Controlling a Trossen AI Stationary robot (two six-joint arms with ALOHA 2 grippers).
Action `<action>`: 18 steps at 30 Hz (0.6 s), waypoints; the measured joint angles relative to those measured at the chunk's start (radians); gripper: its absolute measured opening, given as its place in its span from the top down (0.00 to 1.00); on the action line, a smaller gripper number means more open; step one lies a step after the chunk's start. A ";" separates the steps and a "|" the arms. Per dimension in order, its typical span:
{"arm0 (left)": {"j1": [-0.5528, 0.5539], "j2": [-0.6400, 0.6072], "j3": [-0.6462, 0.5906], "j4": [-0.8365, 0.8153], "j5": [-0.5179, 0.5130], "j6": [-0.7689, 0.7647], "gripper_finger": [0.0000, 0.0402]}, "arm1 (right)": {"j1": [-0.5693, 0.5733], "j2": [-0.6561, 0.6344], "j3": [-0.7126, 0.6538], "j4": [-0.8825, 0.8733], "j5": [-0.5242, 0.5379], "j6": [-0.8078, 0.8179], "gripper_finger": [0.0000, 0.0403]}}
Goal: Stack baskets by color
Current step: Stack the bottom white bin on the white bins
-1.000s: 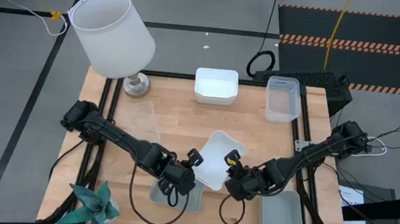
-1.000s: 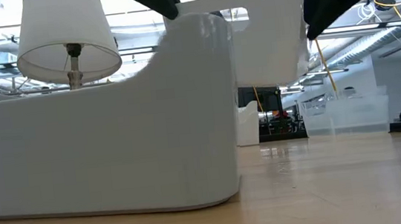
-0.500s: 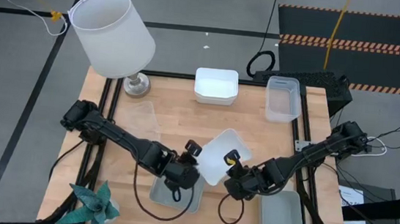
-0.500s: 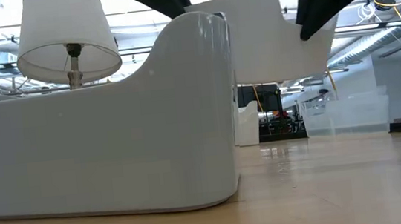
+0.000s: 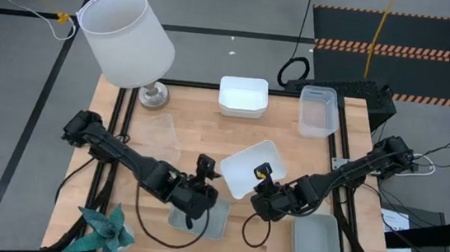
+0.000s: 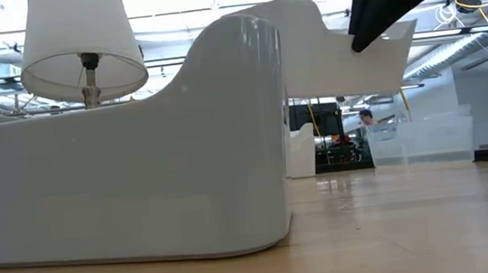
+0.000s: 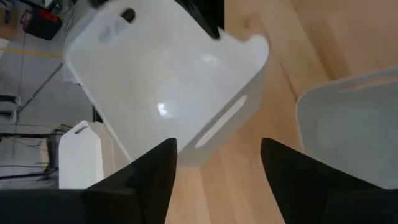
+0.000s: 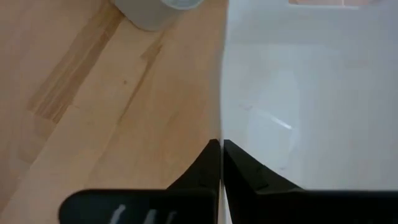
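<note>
Now right gripper (image 5: 263, 182) clamps lifted white basket (image 5: 251, 168); interior bare.

wooden table (image 5: 199, 140) with scattered baskets (image 5: 243, 95), lamp (image 5: 126, 38), teal plant (image 5: 106, 228)

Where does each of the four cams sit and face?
High: overhead, straight down; both arms, table, lamp.
Low: table-top height, level across; a grey basket up close, right arm above.
Left wrist: past the open left gripper at the white basket.
Right wrist: right gripper shut on that basket's rim.
Shared: all four show the lifted white basket.
</note>
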 joint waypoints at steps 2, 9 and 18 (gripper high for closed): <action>-0.012 -0.028 0.000 0.008 -0.003 -0.023 0.42 | -0.008 -0.003 0.000 -0.001 0.000 0.033 1.00; -0.048 -0.064 0.001 0.066 -0.004 -0.037 0.46 | -0.051 -0.004 0.002 -0.001 -0.001 0.138 1.00; -0.030 -0.055 0.001 0.119 0.013 -0.024 0.48 | -0.090 -0.004 0.002 0.009 -0.059 0.231 1.00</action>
